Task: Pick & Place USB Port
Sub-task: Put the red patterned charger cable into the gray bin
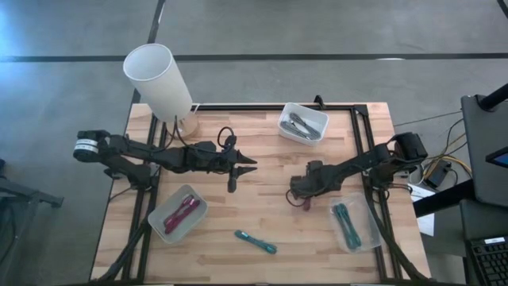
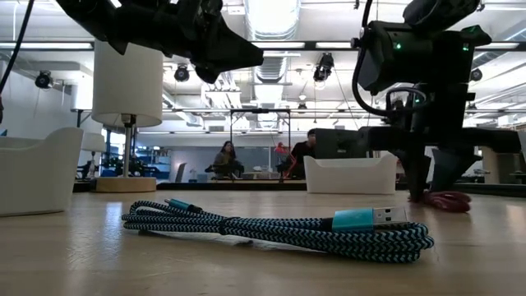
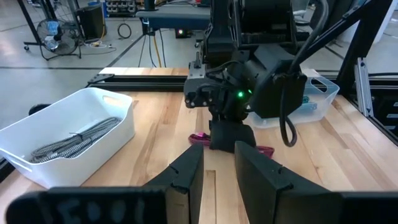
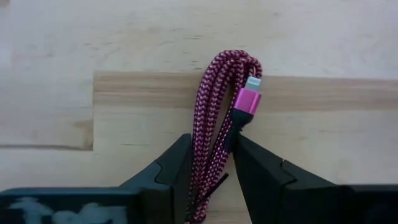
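A magenta braided USB cable [image 4: 219, 93], folded into a bundle, lies on the wooden table right of centre [image 1: 295, 200]. My right gripper [image 4: 211, 143] stands over it [image 1: 298, 192], closing on it. My left gripper [image 1: 248, 167] hovers above the table's middle, slightly open and empty, facing the right arm [image 3: 217, 155]. A teal cable [image 1: 255, 241] lies loose on the table near its near edge, large in the low view [image 2: 279, 226]. My right gripper is closing on the magenta cable's bundled strands [image 4: 208, 134] between its two fingers [image 4: 177, 165], just below the pink connector [image 4: 247, 99]. The fingers come from above, pointing down, one on each side of the bundle. The cable lies flat on the table.
A white bin with grey cables [image 1: 303, 124] sits at the far edge, a grey bin with magenta cables [image 1: 178, 213] near left, and a clear bin with teal cables [image 1: 349, 224] near right. A white lamp [image 1: 159, 79] stands at the far left corner.
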